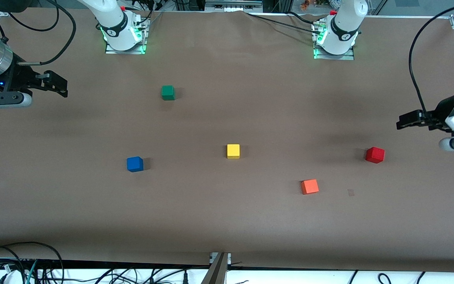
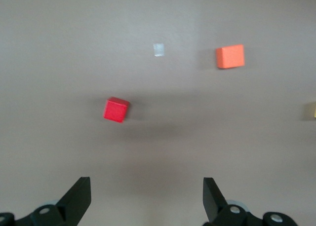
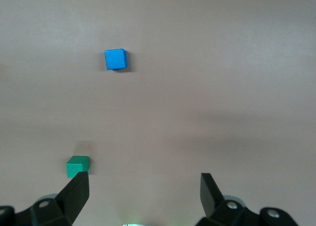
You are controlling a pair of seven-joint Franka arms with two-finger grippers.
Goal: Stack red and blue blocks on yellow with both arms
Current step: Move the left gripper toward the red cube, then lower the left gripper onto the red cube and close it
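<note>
The yellow cube [image 1: 233, 151] sits on the brown table near its middle. The blue cube [image 1: 134, 164] lies toward the right arm's end, and shows in the right wrist view [image 3: 115, 59]. The red cube [image 1: 374, 155] lies toward the left arm's end, and shows in the left wrist view [image 2: 116, 110]. My left gripper [image 1: 403, 121] hangs open and empty in the air near the red cube, apart from it [image 2: 146, 182]. My right gripper [image 1: 58, 88] hangs open and empty over the right arm's end of the table [image 3: 144, 176].
A green cube [image 1: 168, 92] sits nearer the arms' bases, and shows in the right wrist view [image 3: 77, 166]. An orange cube [image 1: 309, 186] lies nearer the front camera than the red one [image 2: 230, 56]. A small pale mark [image 1: 350, 192] is beside it. Cables run along the table's edges.
</note>
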